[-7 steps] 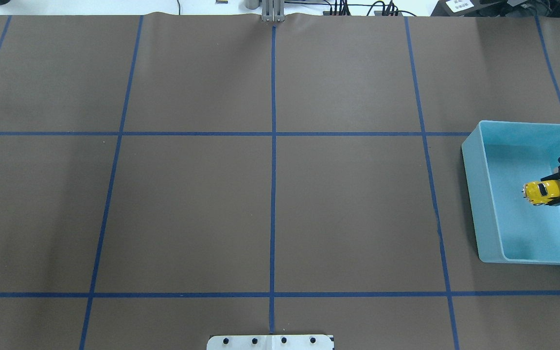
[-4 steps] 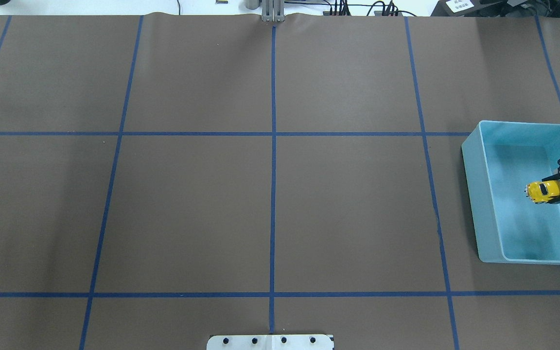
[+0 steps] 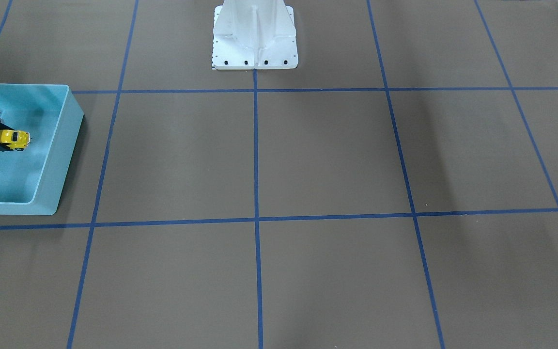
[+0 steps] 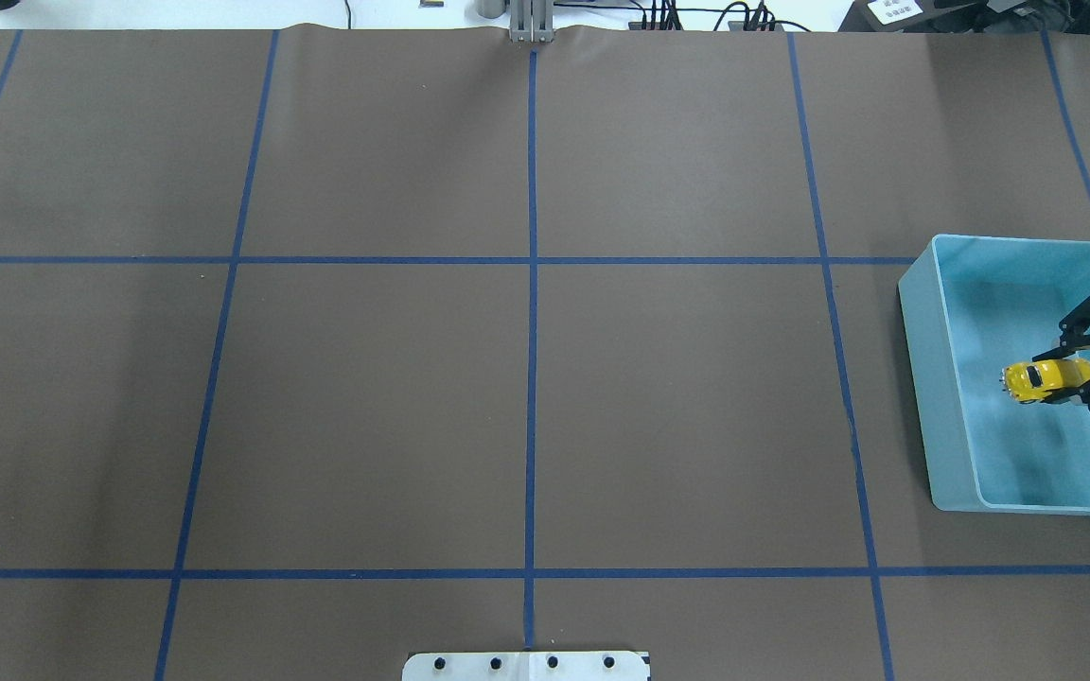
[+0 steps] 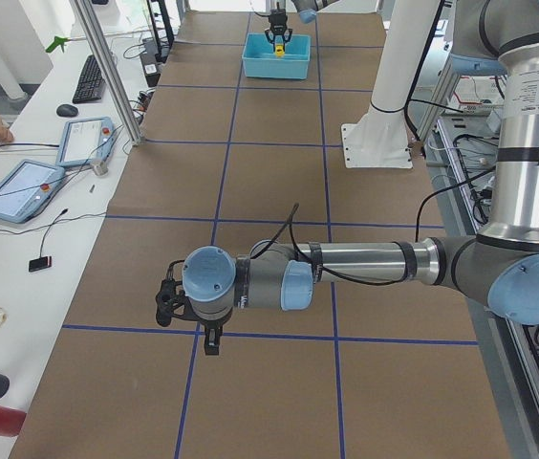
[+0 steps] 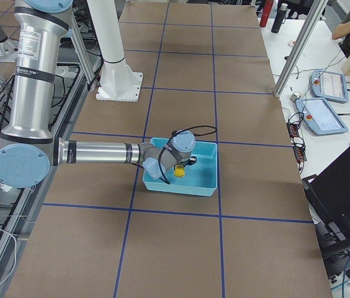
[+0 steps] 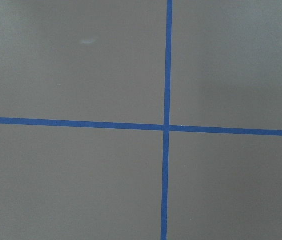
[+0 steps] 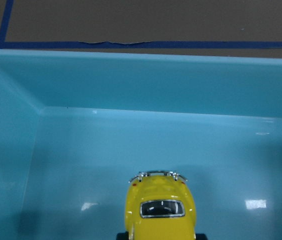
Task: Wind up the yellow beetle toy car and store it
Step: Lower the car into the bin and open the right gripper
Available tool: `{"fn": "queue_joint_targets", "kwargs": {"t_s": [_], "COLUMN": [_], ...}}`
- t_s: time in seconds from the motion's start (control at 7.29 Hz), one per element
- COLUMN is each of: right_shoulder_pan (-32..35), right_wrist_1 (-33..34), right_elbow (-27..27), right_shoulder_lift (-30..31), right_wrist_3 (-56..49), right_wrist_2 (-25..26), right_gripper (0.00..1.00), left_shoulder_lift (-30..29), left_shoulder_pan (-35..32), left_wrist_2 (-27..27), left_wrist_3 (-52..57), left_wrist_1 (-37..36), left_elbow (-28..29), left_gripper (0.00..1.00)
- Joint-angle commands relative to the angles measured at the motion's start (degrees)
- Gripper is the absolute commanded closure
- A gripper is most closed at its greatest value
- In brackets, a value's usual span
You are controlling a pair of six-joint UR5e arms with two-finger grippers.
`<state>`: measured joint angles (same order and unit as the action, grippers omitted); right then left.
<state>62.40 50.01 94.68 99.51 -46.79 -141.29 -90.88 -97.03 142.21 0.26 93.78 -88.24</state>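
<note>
The yellow beetle toy car (image 4: 1042, 377) is held in my right gripper (image 4: 1078, 378), low inside the light-blue bin (image 4: 916, 293) at the table's right edge. The black fingers (image 4: 1071, 335) are shut on the car's one end; the other end points to the table's middle. The front-facing view shows the car (image 3: 11, 138) just above the bin's floor. In the right wrist view the car (image 8: 160, 210) hangs over the bin floor (image 8: 81, 165). My left gripper (image 5: 167, 302) shows only in the exterior left view, hovering over the table; it is open.
The brown table cover carries a grid of blue tape lines (image 4: 532, 284). The white robot base (image 3: 255, 34) stands at the table's robot-side edge. The left wrist view shows only a tape crossing (image 7: 166, 127). Operator tablets (image 5: 21, 186) lie on a side desk.
My right gripper has moved a little toward the table's middle and lowered deeper into the bin, still holding the car. Nothing else moved.
</note>
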Motion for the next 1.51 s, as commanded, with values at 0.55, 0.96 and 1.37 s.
{"fn": "queue_joint_targets", "kwargs": {"t_s": [0.55, 0.96, 1.37], "right_shoulder_pan": [-2.64, 2.59, 15.35], "right_wrist_1": [-3.14, -2.48, 1.31], "right_elbow": [-1.95, 0.32, 5.94], "right_shoulder_lift": [-2.31, -0.99, 0.42], "right_wrist_3": [3.62, 6.71, 25.61], "right_wrist_2": [0.58, -5.36, -7.16], "right_gripper": [0.00, 0.00, 0.00], "left_shoulder_lift": [-0.09, -0.09, -0.09], "left_shoulder_pan": [0.00, 0.00, 0.00], "left_wrist_2": [0.00, 0.00, 0.00], "left_wrist_3": [0.00, 0.00, 0.00], "left_wrist_1": [0.00, 0.00, 0.00], "left_elbow": [0.00, 0.00, 0.00], "left_gripper": [0.00, 0.00, 0.00]}}
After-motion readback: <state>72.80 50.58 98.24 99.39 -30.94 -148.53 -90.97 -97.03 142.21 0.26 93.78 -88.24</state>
